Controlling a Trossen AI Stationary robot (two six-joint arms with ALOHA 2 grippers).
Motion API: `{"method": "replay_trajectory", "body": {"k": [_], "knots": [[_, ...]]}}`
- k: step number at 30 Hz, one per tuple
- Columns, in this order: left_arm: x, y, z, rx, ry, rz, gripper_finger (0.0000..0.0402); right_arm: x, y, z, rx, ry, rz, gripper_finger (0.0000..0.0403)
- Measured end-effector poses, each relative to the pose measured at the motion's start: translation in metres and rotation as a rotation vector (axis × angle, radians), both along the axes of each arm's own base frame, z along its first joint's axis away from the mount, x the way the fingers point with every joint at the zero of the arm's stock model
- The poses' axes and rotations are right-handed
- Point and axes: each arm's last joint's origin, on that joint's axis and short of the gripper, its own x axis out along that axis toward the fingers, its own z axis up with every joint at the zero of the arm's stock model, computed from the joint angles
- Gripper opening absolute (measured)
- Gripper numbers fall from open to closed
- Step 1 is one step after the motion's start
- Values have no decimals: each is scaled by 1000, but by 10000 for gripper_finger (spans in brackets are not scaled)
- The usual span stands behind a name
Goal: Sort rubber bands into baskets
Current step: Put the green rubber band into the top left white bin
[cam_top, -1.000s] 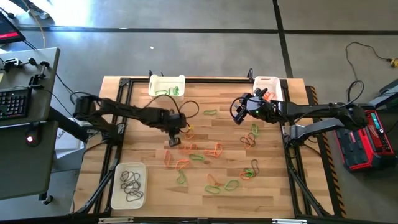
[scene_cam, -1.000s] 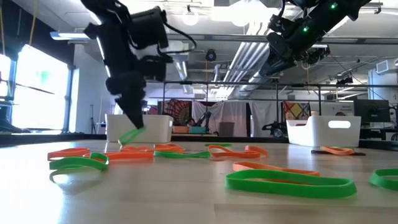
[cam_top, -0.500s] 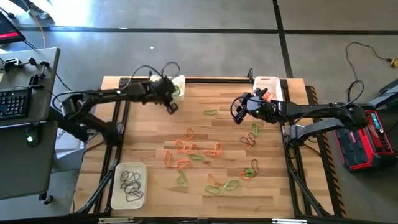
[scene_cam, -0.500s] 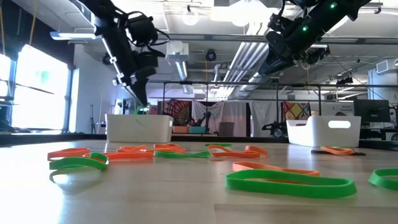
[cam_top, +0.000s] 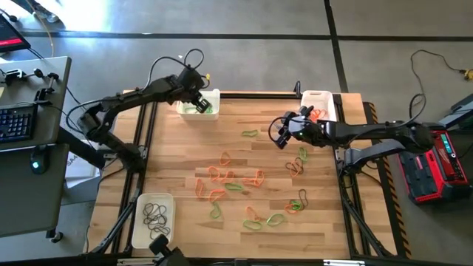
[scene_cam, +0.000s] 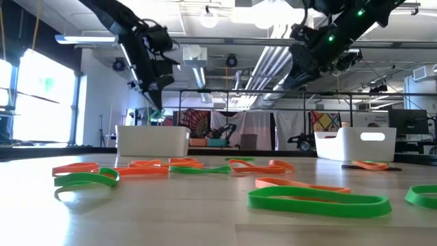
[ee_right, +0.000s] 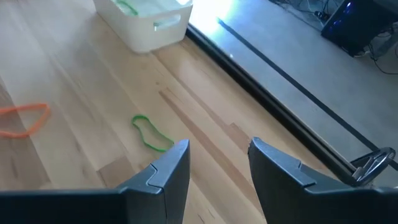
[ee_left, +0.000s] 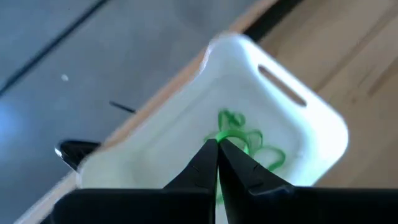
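Left gripper: fingers pressed together, hanging over the green-band basket at the table's far edge; in the left wrist view a green rubber band shows right at the closed tips, and whether it is pinched or lies in the tub below cannot be told.
Green-band basket: white tub with rounded corners and a slot handle in its short wall, directly beneath the left gripper; a tangle of green loops lies on its floor.
Right gripper: fingers apart, nothing between them, held above the wood well to the right of the left gripper.
Nearest loose band: thin green loop, pinched in the middle, lying flat just ahead of the right fingertips, its long axis slanting away from them.
Orange-band basket: white tub at the far edge, just behind the right gripper, partly covered by the arm; orange shows inside.
Dark-band basket: near left corner, well away from both grippers, long axis running front to back, holding dark loops.
Loose bands: green and orange loops scattered flat on the table, pointing every way, nearer the front than both grippers.
Hard to make out: individual loops in the scatter overlap and cannot be separated.
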Motion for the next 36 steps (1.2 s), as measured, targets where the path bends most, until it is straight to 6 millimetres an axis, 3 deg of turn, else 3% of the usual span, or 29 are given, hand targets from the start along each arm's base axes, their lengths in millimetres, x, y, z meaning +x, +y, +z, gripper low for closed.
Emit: {"method": "replay_trajectory", "body": {"k": [7, 17, 22, 29, 36], "knots": [[2, 1, -7, -6, 55, -11, 31, 13, -2, -17, 2, 56, 6, 154], [19, -26, 13, 78, -36, -108, 114, 35, -4, -32, 6, 11, 40, 153], [35, -39, 28, 171, -147, -161, 112, 47, -3, -39, 22, -36, 77, 120], [57, -58, 36, 199, -283, -363, 92, 52, 1, -36, -28, -57, 127, 12], [75, -75, 27, 159, -299, -504, 53, 46, 2, -21, -59, -118, 136, 2]]}}
